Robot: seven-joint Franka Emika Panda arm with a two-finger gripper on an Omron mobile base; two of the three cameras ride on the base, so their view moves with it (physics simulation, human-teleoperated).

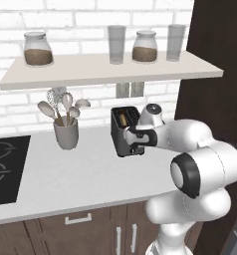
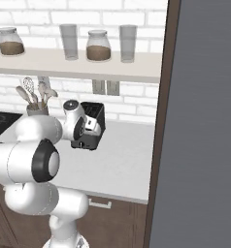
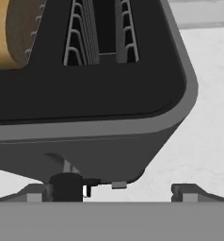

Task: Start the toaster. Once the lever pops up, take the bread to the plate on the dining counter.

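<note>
Close against the toaster (image 1: 125, 130), the gripper (image 3: 114, 192) stands with its two dark finger tips (image 3: 35, 192) spread wide apart, holding nothing, just at the appliance's lower front edge. Seen from the hand camera, the dark grey housing looms directly above the tips, a small dark tab, probably the lever (image 3: 67, 184), showing low on its front beside the left-hand tip. The bread (image 3: 12, 33), a brown slice, sits down in the left slot, while the right slot beside it shows bare wire guides. From the base cameras, the toaster rests on the white worktop (image 1: 80, 174) toward its far edge, near the brick wall, with the white arm's wrist pressed up to its right side. A grey utensil cup (image 1: 65, 132) of spoons stands well to the left, and a black hob (image 1: 6, 164) lies further left still. Overhead, a shelf (image 1: 105, 69) carries two jars and two glasses.
</note>
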